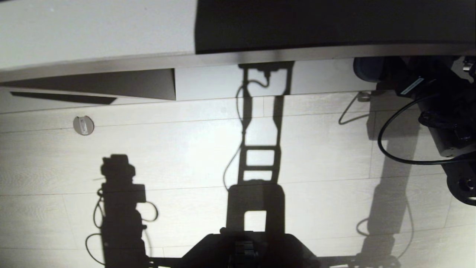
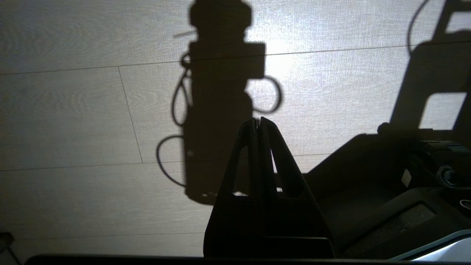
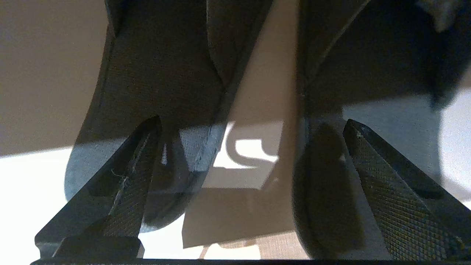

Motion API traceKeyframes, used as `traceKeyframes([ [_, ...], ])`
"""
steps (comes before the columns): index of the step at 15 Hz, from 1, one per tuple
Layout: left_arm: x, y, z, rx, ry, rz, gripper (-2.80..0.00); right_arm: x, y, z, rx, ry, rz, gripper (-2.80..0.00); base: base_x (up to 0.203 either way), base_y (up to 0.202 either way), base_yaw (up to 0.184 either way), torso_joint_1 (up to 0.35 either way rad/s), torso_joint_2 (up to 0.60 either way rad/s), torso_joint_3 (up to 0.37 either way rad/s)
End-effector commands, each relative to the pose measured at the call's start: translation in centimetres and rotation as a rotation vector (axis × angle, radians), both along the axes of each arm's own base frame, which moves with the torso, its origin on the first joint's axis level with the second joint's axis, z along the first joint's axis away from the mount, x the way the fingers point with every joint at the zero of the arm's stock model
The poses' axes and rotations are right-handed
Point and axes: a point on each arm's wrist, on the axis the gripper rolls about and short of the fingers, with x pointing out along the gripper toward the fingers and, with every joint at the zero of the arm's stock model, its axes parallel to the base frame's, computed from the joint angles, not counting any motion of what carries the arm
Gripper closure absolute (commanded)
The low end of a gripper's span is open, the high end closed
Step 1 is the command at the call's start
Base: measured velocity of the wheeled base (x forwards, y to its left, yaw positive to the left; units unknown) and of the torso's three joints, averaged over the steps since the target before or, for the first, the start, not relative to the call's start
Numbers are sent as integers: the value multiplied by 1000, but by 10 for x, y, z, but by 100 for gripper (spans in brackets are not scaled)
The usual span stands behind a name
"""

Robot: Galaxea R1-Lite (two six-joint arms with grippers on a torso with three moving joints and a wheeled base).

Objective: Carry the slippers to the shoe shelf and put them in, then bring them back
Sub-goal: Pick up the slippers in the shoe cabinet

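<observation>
Right end effector [image 3: 250, 136] spread wide, slippers [image 3: 154, 92] just ahead between its fingers; left end effector [image 2: 257, 121] pinched together above floor [image 2: 73, 110].

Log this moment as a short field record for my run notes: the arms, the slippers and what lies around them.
right end effector: open, fingers spread wide, one over each slipper
slippers: two dark grey ones side by side, apart, on a pale surface; not gripped
left end effector: shut, parked above the floor, holding nothing
floor: pale wood-grain planks with the robot's shadows on them
shoe shelf: pale boards at the far edge of the head view; only part of a slipper shows in that view
right arm: at the right edge of the head view, black cable looped beside it
</observation>
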Motion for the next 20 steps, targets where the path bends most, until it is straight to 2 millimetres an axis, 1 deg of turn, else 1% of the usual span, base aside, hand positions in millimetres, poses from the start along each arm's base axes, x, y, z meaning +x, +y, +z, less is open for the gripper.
traceKeyframes([
  [1,0,0,0,0,0,1,0,10,0,-1,-1,-9,1,-280,0,0,0,0,0,0],
  [6,0,0,0,0,0,1,0,26,-3,7,-8,-54,-3,-280,0,0,0,0,0,0],
  [7,0,0,0,0,0,1,0,27,-3,8,-14,-57,-2,-280,0,0,0,0,0,0],
  [11,0,0,0,0,0,1,0,32,-4,27,-41,-121,-4,-280,0,0,0,0,0,0],
  [15,0,0,0,0,0,1,0,34,-5,28,-42,-125,-7,-280,0,0,0,0,0,0],
  [17,0,0,0,0,0,1,0,40,-13,41,-52,-169,-25,-280,0,0,0,0,0,0],
  [18,0,0,0,0,0,1,0,45,-20,40,-55,-159,-44,-280,0,0,0,0,0,0],
  [20,0,0,0,0,0,1,0,48,-28,39,-58,-154,-61,-280,0,0,0,0,0,0],
])
